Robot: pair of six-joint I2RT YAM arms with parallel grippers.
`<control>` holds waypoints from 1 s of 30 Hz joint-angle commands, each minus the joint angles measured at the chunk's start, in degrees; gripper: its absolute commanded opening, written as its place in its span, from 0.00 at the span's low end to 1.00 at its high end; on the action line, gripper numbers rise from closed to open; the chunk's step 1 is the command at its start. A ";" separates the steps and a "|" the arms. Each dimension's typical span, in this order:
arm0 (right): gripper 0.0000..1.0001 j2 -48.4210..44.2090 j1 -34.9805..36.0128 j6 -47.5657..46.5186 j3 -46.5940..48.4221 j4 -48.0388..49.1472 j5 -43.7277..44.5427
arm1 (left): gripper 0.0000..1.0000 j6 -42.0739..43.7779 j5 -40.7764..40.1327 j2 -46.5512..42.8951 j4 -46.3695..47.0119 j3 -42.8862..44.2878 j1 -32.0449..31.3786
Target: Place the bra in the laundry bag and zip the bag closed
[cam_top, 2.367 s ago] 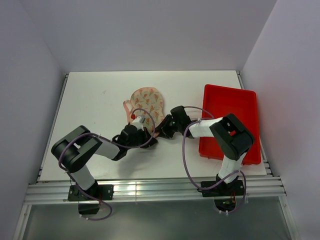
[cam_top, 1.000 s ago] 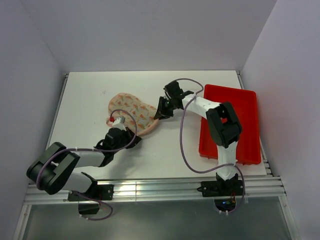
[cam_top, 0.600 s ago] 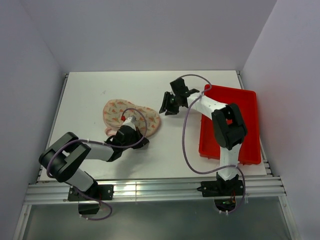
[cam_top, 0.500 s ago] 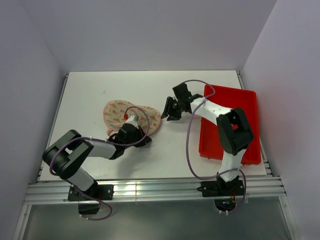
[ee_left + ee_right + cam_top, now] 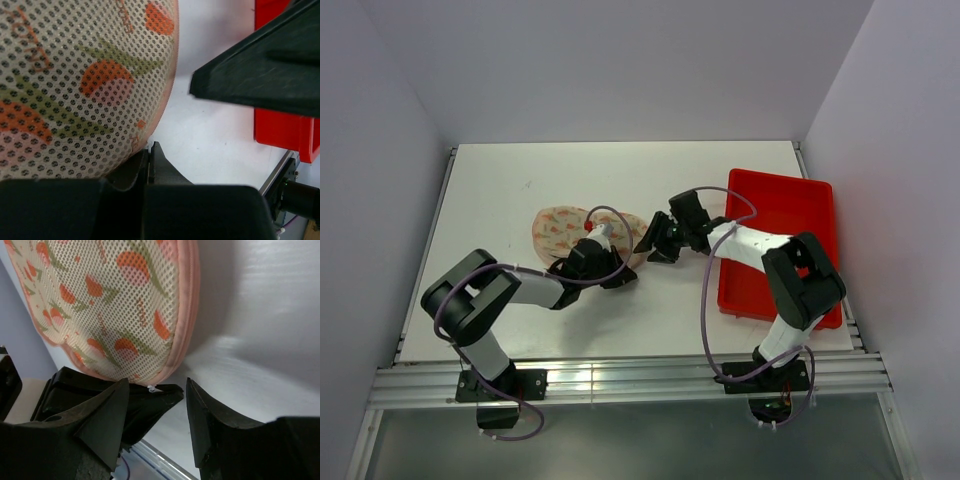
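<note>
The laundry bag (image 5: 570,230) lies folded shut on the white table, beige mesh with orange print and a pink zipper rim (image 5: 186,315). My left gripper (image 5: 617,279) sits at the bag's near right edge, shut on a small white zipper pull (image 5: 152,386). In the left wrist view its jaws (image 5: 149,150) meet just under the bag's mesh (image 5: 75,85). My right gripper (image 5: 649,250) is open and empty, just right of the bag and facing the same spot (image 5: 157,405). The bra is not in view.
A red rectangular tray (image 5: 820,255) lies at the table's right side, under my right arm, and also shows in the left wrist view (image 5: 280,85). White walls close in the table on the left, back and right.
My left gripper has slid right along the bag's near rim and the bag has shifted a little. My right gripper has come back to the bag's right edge.
</note>
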 commanded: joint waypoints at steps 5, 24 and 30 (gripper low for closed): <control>0.57 0.39 2.16 7.05 -1.70 7.11 0.25 | 0.00 2.43 3.50 0.98 1.59 3.19 -0.76; 0.57 -0.31 3.92 11.80 -8.19 14.67 1.83 | 0.00 2.43 3.24 1.07 1.50 2.84 -0.85; 0.57 0.57 4.36 14.34 -10.83 18.52 1.31 | 0.00 2.43 3.50 0.54 2.29 1.88 -0.94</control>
